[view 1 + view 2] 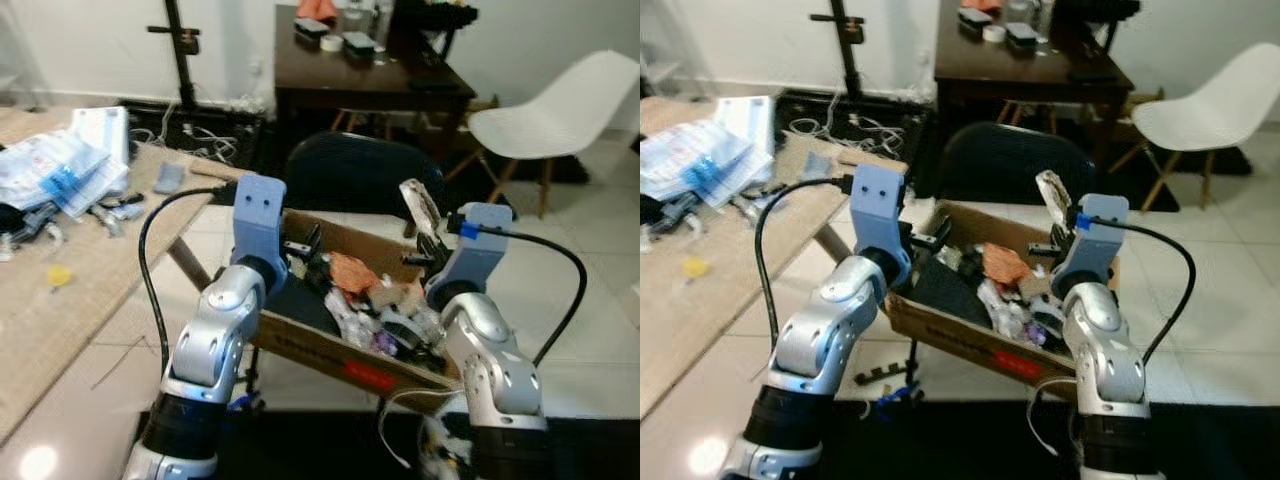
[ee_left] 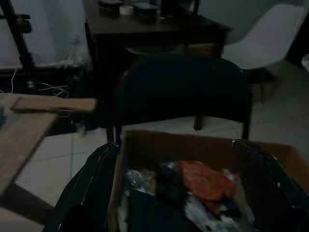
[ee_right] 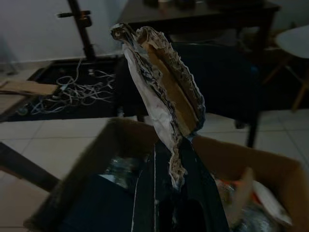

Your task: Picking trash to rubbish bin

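Your right gripper (image 3: 176, 145) has its 2 black fingers pinched tight on a crumpled strip of paper trash (image 3: 161, 92), brown and white, which stands upright above the cardboard box (image 1: 330, 355). You see it in the head view too, rising just past the box's far right corner. Your left gripper (image 1: 300, 245) sits at the box's left side, over the rim; its fingers (image 2: 84, 193) stand wide apart on either side of the box opening and hold nothing.

The box serves as the bin here and is already heaped with rubbish: an orange wrapper (image 1: 352, 272), clear plastic and dark scraps. A red label (image 1: 370, 376) marks its near wall, but you cannot read any writing on it.

Directly behind the box stands a dark chair (image 1: 360, 175), its back close to the far rim. Beyond the chair is a dark wooden table (image 1: 370, 85) carrying small items, and to the right of the box a white chair (image 1: 555, 120). Left of the box runs a light wooden tabletop (image 1: 70, 300) with blue-and-white plastic packets (image 1: 65, 165) and a small yellow piece (image 1: 58, 274). Loose white cables (image 1: 870, 125) lie on a dark mat behind that.
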Tool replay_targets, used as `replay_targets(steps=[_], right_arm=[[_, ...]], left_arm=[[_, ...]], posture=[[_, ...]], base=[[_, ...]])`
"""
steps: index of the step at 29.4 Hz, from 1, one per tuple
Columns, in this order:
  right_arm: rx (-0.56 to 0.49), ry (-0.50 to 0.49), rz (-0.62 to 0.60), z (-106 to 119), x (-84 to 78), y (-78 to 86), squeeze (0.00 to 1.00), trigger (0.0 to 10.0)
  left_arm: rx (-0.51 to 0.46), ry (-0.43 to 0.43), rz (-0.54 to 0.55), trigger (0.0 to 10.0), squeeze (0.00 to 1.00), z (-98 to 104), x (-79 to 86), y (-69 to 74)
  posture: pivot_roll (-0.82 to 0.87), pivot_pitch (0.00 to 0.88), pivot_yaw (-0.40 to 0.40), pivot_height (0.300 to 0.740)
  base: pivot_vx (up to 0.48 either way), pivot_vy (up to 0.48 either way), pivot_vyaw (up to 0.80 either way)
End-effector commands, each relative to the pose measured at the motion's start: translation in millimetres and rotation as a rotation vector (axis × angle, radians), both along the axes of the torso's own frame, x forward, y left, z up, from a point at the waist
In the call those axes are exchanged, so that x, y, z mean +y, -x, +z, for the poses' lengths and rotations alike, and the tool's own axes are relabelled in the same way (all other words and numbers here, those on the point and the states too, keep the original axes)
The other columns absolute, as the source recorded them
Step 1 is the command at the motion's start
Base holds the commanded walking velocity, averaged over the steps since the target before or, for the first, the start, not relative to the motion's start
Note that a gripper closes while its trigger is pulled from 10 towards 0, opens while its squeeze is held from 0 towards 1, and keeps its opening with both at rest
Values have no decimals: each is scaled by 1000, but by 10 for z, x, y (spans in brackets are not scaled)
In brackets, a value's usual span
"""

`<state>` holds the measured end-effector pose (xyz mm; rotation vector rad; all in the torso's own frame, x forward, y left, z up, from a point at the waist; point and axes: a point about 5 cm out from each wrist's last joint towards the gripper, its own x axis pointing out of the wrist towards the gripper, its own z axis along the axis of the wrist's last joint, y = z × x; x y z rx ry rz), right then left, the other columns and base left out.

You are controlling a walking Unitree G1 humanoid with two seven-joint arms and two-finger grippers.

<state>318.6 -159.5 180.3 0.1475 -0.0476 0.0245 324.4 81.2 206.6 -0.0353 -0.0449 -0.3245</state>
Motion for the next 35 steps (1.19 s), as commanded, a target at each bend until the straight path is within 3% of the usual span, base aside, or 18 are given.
replay_targets(steps=[1,12,18,19,20,27,33,34,35], right_arm=[[3,3,-9,-14,-24,7,0,10000],[30,15,2,-62,-5,17,0,10000],[152,86,3,-266,-49,34,0,10000],[281,155,28,-490,-86,54,0,10000],[333,204,29,-615,-126,67,0,10000],[414,212,-28,-888,-306,83,0,10000],[501,223,-34,-1096,-427,100,0,10000],[512,206,-27,-1120,-434,105,588,10000],[517,193,-21,-1132,-438,104,588,10000]], left_arm=[[16,2,-5,10000,0,-32,2,-7],[18,1,-8,10000,0,-44,8,11],[27,-17,-15,10000,0,-81,-28,9],[46,-70,-34,10000,0,-155,-70,19],[45,-115,-55,10000,0,-201,-97,36],[36,-175,-136,10000,0,-315,-145,103],[50,-288,-234,10000,0,-496,-85,183],[50,-304,-244,10000,0,-509,-80,191],[49,-312,-247,10000,0,-514,-77,193]], posture=[[23,62,-17,740],[19,62,-19,740],[1,65,-18,740],[1,65,-18,740],[1,65,-18,740],[5,58,-15,740],[7,57,-12,740],[12,56,-13,740],[12,56,-13,740]], base=[[364,0,0],[350,0,0],[216,0,0],[0,0,0],[0,0,0],[0,0,0],[0,0,0],[0,0,0],[0,0,0]])
